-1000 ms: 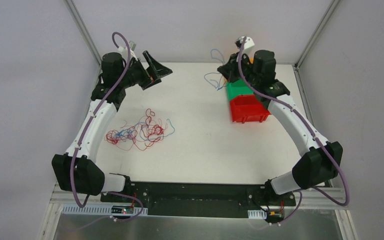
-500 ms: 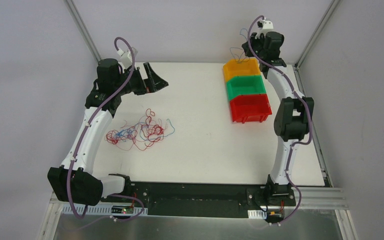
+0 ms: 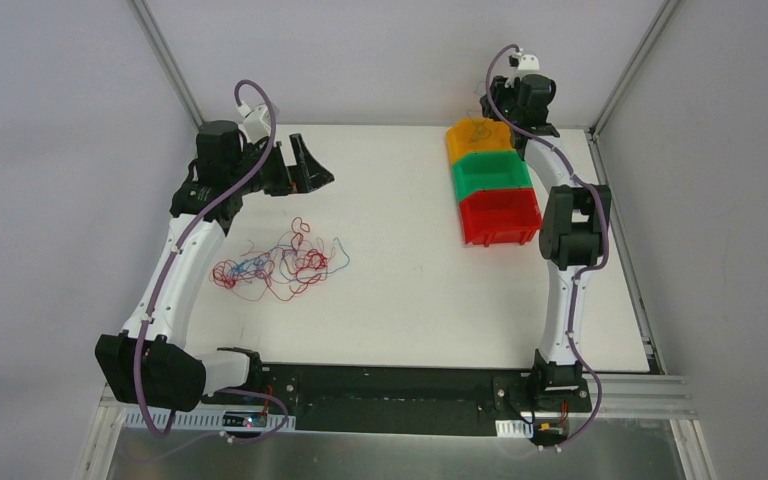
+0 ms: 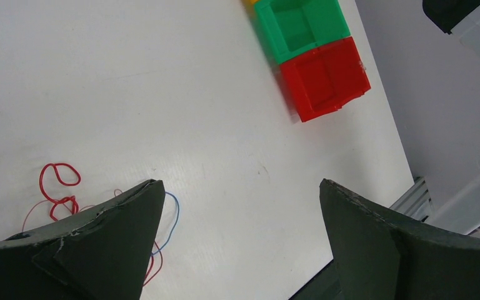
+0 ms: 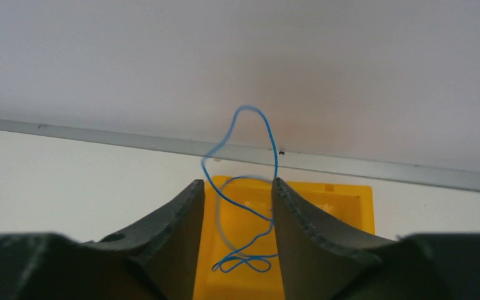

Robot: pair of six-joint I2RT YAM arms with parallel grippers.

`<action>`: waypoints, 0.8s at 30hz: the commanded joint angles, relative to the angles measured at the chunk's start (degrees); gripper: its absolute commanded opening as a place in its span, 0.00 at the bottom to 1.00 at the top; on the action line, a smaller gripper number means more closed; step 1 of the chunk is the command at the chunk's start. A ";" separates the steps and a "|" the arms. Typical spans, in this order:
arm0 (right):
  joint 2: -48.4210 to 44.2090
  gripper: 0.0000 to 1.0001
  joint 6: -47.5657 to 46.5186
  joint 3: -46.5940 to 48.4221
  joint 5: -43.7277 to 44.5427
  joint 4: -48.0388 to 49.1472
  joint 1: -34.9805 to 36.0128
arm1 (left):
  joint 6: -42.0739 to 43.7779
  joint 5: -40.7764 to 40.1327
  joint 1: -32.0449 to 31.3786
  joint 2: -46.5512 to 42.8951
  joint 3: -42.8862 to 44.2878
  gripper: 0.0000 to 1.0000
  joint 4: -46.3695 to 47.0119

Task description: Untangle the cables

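From above, the cables (image 3: 278,266) lie in a loose red heap with a few blue strands on the left half of the tabletop (image 3: 400,290); single wires cannot be followed through it. The heap is well apart from the yellow bin (image 3: 457,141), green bin (image 3: 492,173) and red bin (image 3: 500,216), which are lined up along the far right edge with open white surface between. The left claw (image 3: 296,166) hangs over the far left corner, spread wide and holding nothing. The right arm (image 3: 570,225) ends over the yellow bin, and its tip is too dark to read there. In the left wrist view the near finger (image 4: 100,244) covers most of the heap, so only red loops and one blue arc show. The red bin sits close to the tabletop's edge, and the yellow bin is cut off at the top. In the right wrist view the right claw (image 5: 237,187) is partly open. A blue cable (image 5: 244,208) curls through the gap over the yellow bin, but whether it touches either finger cannot be told.
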 commanded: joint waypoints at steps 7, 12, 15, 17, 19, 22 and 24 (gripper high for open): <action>-19.73 0.58 -2.03 -12.04 -7.33 0.21 -1.22 | 8.53 -1.62 1.16 -0.47 1.01 0.99 -5.58; -25.25 0.66 -2.17 -9.85 -21.33 -22.92 -0.54 | 22.64 -4.10 1.35 4.32 3.73 0.99 -20.22; -26.70 0.68 -3.20 -8.84 -25.89 -37.63 1.33 | 27.59 -6.98 1.89 7.79 3.37 0.97 -24.95; -27.58 0.68 -3.70 -9.85 -26.92 -44.15 3.36 | 30.03 -7.18 2.16 10.19 2.74 0.92 -26.58; -27.89 0.67 -3.91 -11.25 -27.40 -48.84 6.27 | 30.88 -6.49 2.85 12.28 2.28 0.86 -27.39; -27.38 0.66 -3.36 -12.82 -27.77 -52.90 12.30 | 31.61 -3.62 5.24 16.19 3.34 0.73 -30.18; -26.69 0.65 -2.57 -14.07 -28.06 -52.90 15.88 | 34.14 -5.10 7.43 19.25 4.99 0.65 -34.02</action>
